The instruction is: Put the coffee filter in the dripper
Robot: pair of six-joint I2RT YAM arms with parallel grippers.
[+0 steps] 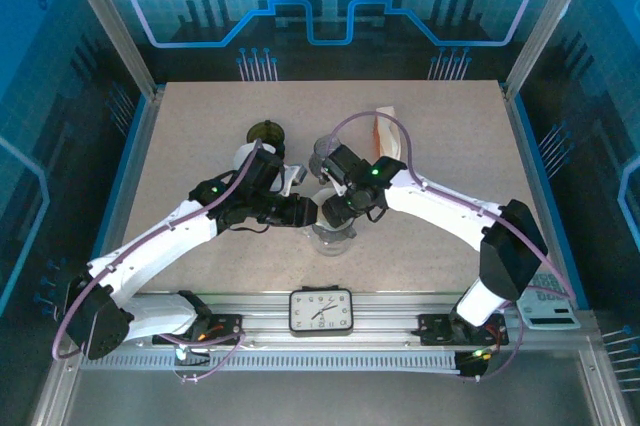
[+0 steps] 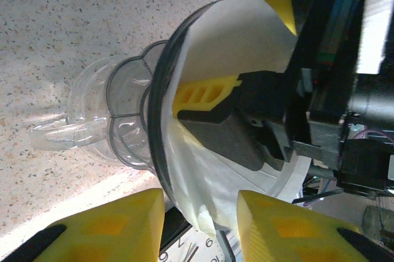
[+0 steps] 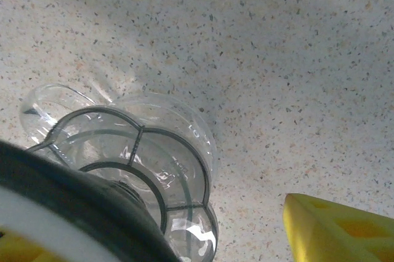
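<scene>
The dripper (image 1: 332, 214) sits on a clear glass carafe (image 1: 333, 239) at the table's middle, with both grippers at it. In the left wrist view the white coffee filter (image 2: 234, 34) lines the inside of the dripper's dark rim (image 2: 159, 108). My right gripper (image 2: 206, 43) is open, one yellow finger inside the filter and the other outside the rim. Its outer finger (image 3: 332, 231) hangs beside the carafe (image 3: 154, 145). My left gripper (image 2: 200, 197) is partly open at the dripper's near edge. The rim and a fold of the filter lie between its jaws, with gaps showing.
A clock (image 1: 321, 310) lies on the front rail just below the carafe. Behind the arms stand a dark-lidded jar (image 1: 265, 133), a glass (image 1: 325, 151) and an orange-and-white filter stand (image 1: 388, 136). A white device (image 1: 550, 311) sits by the right arm's base.
</scene>
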